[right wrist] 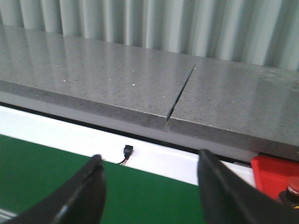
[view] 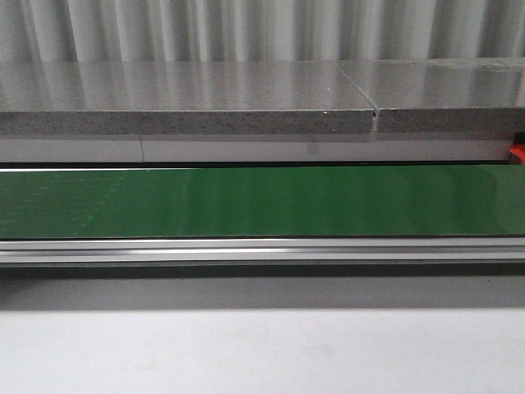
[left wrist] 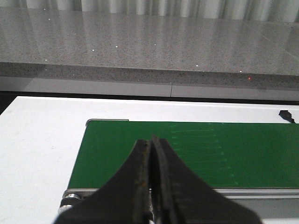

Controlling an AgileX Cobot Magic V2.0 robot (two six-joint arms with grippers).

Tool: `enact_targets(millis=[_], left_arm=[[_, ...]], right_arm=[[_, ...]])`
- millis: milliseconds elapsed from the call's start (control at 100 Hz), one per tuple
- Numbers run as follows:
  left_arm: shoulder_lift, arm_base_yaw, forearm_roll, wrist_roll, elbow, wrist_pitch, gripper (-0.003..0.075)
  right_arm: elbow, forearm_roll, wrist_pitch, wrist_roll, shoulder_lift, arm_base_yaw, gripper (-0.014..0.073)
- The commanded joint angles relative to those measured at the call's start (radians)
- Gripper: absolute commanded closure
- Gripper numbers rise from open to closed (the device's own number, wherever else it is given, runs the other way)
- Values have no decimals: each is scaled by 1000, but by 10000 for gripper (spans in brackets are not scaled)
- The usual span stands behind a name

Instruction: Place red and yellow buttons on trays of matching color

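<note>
A red button shows in the right wrist view, but no yellow buttons and no trays show in any view. Neither gripper shows in the front view. In the left wrist view my left gripper (left wrist: 151, 140) is shut with nothing between its black fingers, and it hangs over the near end of the green conveyor belt (left wrist: 224, 154). My right gripper (right wrist: 150, 156) is open and empty in the right wrist view, its fingers spread wide above the belt (right wrist: 42, 168). The belt (view: 262, 201) is bare across the whole front view.
A grey stone counter (view: 189, 98) runs behind the belt, with a seam (view: 374, 115) in it. An aluminium rail (view: 262, 250) borders the belt's near side, with the white table (view: 262, 353) in front. A red box (right wrist: 271, 172) stands at the belt's right end. A small black connector (right wrist: 127, 150) lies nearby.
</note>
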Motion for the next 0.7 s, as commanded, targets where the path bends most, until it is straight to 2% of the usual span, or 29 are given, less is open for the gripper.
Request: enact_targets(millis=[0,160,690], left_arm=[[11,-7,0,0,-24,-75,741],[11,-7,0,0,-24,-75,741],[11,-7,0,0,-24,-75,741]], right_arm=[[-1,6,-18,-9,-28,0,368],[7,6,-19,-9,-33,0,670],[7,7,-18,-7,-33,0,662]])
